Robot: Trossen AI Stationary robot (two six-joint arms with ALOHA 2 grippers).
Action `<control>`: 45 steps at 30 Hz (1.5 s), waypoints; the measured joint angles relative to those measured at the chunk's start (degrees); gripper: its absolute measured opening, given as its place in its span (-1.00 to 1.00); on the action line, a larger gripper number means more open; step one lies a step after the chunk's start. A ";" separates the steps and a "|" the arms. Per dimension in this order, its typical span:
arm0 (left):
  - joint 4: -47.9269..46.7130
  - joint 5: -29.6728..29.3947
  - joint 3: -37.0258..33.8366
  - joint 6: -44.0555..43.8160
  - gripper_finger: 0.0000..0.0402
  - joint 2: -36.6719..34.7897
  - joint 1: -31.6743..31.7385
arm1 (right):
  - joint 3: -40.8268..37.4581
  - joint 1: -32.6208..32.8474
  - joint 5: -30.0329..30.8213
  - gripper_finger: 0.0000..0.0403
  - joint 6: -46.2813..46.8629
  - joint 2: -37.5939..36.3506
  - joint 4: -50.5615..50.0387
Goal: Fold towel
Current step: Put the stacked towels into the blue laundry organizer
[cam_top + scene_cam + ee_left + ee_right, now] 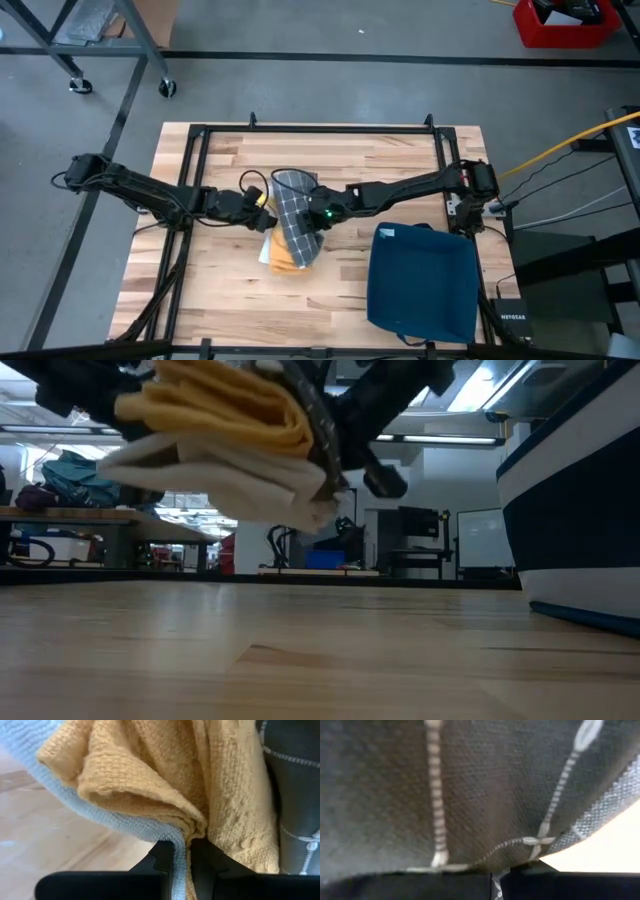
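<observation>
A bundle of towel layers hangs over the table's middle: a dark grey layer with white grid lines, a yellow layer and a white one. In the low view the whole bundle is clear of the tabletop. My left gripper comes in from the left and is shut on the yellow and pale layers. My right gripper comes in from the right and is shut on the dark grey layer. The dark cloth fills the right wrist view. My left gripper pinches a gathered fold of the yellow layer and the pale layer between its two fingers, several layers thick. It comes from the table's left, slanting a little downward. The cloth bulges slack beyond the fingers, clear of the table. My right gripper pinches the edge of the dark grey layer with the white grid between its two fingers. It comes from the table's right, slanting downward. The cloth spreads out beyond the fingers and hides the rest; it is lifted off the table.
An open dark blue bin stands near the table's right front corner, seen as a tall block in the low view. A black frame runs around the wooden tabletop. Bare wood lies at the near left and the far side.
</observation>
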 joint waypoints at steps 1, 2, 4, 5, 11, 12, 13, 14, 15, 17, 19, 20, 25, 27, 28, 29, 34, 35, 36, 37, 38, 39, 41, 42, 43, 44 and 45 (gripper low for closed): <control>-0.03 -0.77 0.58 -0.03 -0.85 0.14 -0.67 | 0.00 0.26 0.10 -0.94 0.02 -0.58 -0.39; 0.09 -1.43 1.24 0.01 -0.85 0.44 -1.26 | 0.00 0.48 0.28 -0.95 0.11 -1.14 -0.66; 0.95 -2.61 2.33 0.42 -0.85 1.34 -2.35 | 0.00 0.99 0.37 -0.95 1.66 -2.23 -1.18; 1.03 -3.12 3.17 0.46 -0.85 2.15 -2.79 | 0.00 1.21 0.62 -0.95 2.40 -2.61 -1.50; 0.85 -4.18 9.02 1.09 -0.85 8.81 -4.73 | -0.02 3.23 1.75 -0.95 4.59 -4.80 -7.15; 0.83 -4.15 10.26 1.86 -0.85 10.09 -4.98 | -0.02 3.83 1.89 -0.95 4.71 -5.13 -8.21; 0.85 -4.07 11.53 2.32 -0.85 11.34 -5.30 | -0.02 4.43 1.99 -0.95 4.81 -5.54 -9.35; 0.85 -4.03 12.79 2.74 -0.85 12.54 -5.62 | 0.08 5.10 2.41 -0.95 5.20 -5.97 -10.75; 0.84 -4.05 14.14 3.22 -0.85 13.74 -5.92 | 0.62 5.87 3.27 -0.95 5.87 -6.09 -12.56; 0.84 -4.07 16.75 4.00 -0.85 15.87 -6.56 | 1.50 7.17 4.75 -0.94 6.94 -6.79 -15.92; 0.85 -4.11 19.40 4.89 -0.85 17.87 -7.23 | 2.81 8.48 5.48 -0.94 7.02 -7.31 -19.34; 0.81 -4.11 20.73 5.07 -0.85 18.73 -7.55 | 3.41 9.12 5.90 -0.94 7.08 -7.89 -20.97; 1.03 -4.12 27.02 6.09 -0.85 22.86 -8.50 | 6.10 12.40 8.52 -0.94 9.26 -10.21 -28.98; 1.18 -4.17 29.10 6.42 -0.85 24.32 -8.61 | 6.70 13.67 9.45 -0.93 11.04 -11.29 -31.60; 1.27 -4.16 30.26 6.53 -0.85 25.07 -8.61 | 7.04 14.22 9.98 -0.93 11.95 -11.89 -32.96; 1.31 -4.18 31.35 6.60 -0.85 25.79 -8.61 | 7.38 14.83 10.41 -0.93 12.95 -12.49 -34.36; 2.19 -4.07 37.35 7.87 -0.85 30.50 -8.61 | 8.04 18.22 11.79 -0.93 17.92 -14.76 -39.39; 2.67 -4.03 38.66 8.21 -0.85 31.54 -8.64 | 8.04 18.98 11.99 -0.93 18.90 -15.19 -40.10; 3.13 -3.96 39.97 8.56 -0.85 32.63 -8.67 | 8.06 19.76 12.15 -0.93 20.04 -15.56 -40.86; 3.19 -3.95 41.40 9.14 -0.85 33.68 -8.67 | 8.08 20.53 12.41 -0.93 21.24 -16.04 -41.72; 3.12 -3.85 42.87 9.37 -0.85 34.71 -8.65 | 8.14 21.31 12.53 -0.93 22.32 -16.37 -42.72; 3.16 -3.62 44.18 9.42 -0.85 35.67 -8.65 | 8.15 22.12 12.79 -0.93 23.63 -16.67 -43.71; 3.19 -3.03 46.78 9.45 -0.85 37.88 -8.61 | 8.15 23.88 13.63 -0.93 26.05 -17.41 -45.74; 3.30 -2.99 48.06 9.46 -0.85 38.98 -8.61 | 8.15 24.84 14.03 -0.93 27.34 -17.88 -46.77; 3.51 -2.83 49.31 9.45 -0.85 40.08 -8.61 | 8.15 25.80 14.50 -0.93 28.70 -18.39 -47.64; 3.73 -2.62 50.56 9.48 -0.85 41.09 -8.61 | 8.15 26.79 15.01 -0.93 30.05 -18.94 -48.33; 3.92 -2.50 51.83 9.44 -0.85 42.13 -8.60 | 8.15 27.77 15.65 -0.93 31.45 -19.56 -49.05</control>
